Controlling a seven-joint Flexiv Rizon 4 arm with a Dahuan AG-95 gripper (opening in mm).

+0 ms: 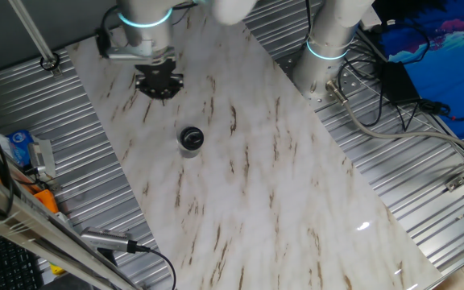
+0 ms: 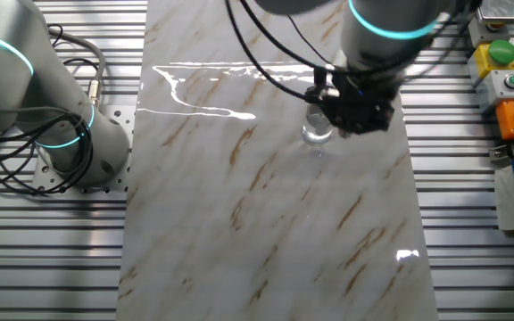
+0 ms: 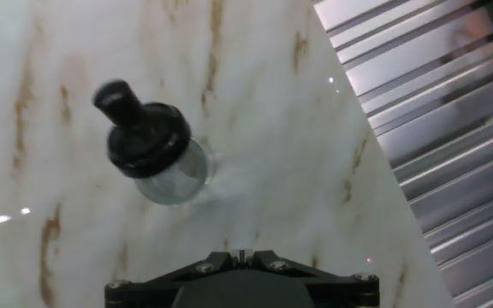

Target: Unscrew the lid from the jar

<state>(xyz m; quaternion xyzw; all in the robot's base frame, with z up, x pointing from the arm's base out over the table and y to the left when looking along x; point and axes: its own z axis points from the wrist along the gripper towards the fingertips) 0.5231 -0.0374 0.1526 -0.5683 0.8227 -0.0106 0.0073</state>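
The jar point(image 3: 176, 178) is small and clear and stands upright on the marble table top point(image 3: 298, 154). The black lid point(image 3: 146, 137) sits on it and has a short knob on top. In the hand view the jar is at the upper left, ahead of my gripper point(image 3: 241, 255). The fingers meet with only a thin slit between them and hold nothing. In one fixed view my gripper point(image 1: 160, 84) hangs above the table, up and left of the jar point(image 1: 190, 139). In the other fixed view my gripper point(image 2: 357, 112) is just right of the jar point(image 2: 317, 133).
Ribbed metal flooring point(image 3: 435, 103) borders the marble top on the right of the hand view. A second robot base point(image 1: 329, 48) with cables stands beside the table. A button box point(image 2: 505, 71) and small boxes lie off the table's edge.
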